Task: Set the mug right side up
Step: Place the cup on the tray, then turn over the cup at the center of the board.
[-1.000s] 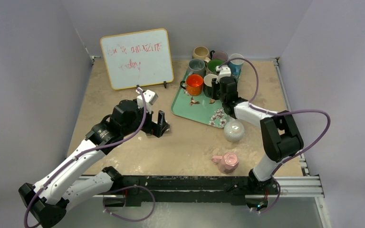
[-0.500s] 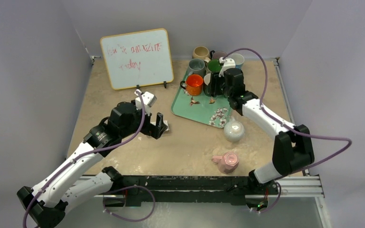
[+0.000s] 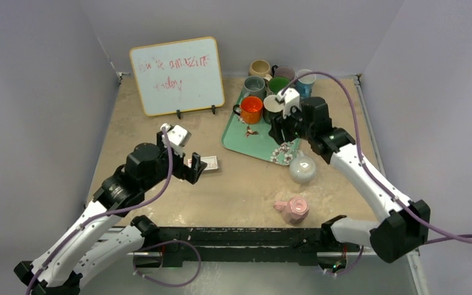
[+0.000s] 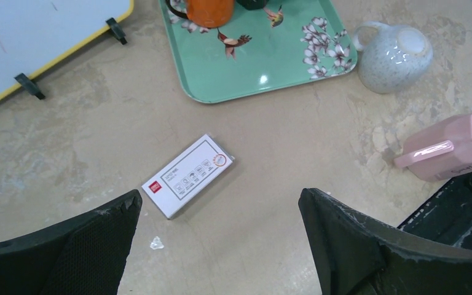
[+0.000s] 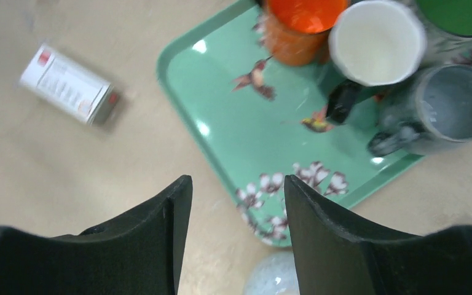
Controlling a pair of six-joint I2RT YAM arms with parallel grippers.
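Note:
A white speckled mug (image 3: 302,169) stands upside down on the table just off the tray's near corner; it also shows in the left wrist view (image 4: 393,58) and at the bottom edge of the right wrist view (image 5: 276,276). A pink mug (image 3: 294,209) stands upside down near the front edge. My right gripper (image 3: 281,130) hovers open over the tray's near end, above and behind the white mug, with nothing between its fingers (image 5: 238,181). My left gripper (image 3: 198,167) is wide open and empty (image 4: 221,200) over bare table.
A green flowered tray (image 3: 255,140) holds several upright mugs, among them an orange one (image 3: 251,109). More mugs stand behind it. A small white box (image 3: 206,162) lies by my left gripper. A whiteboard (image 3: 176,75) stands at the back left.
My right gripper opened, let go of a dark mug on the tray and drew back toward the near end. My left arm pulled back to the near left, uncovering the white box.

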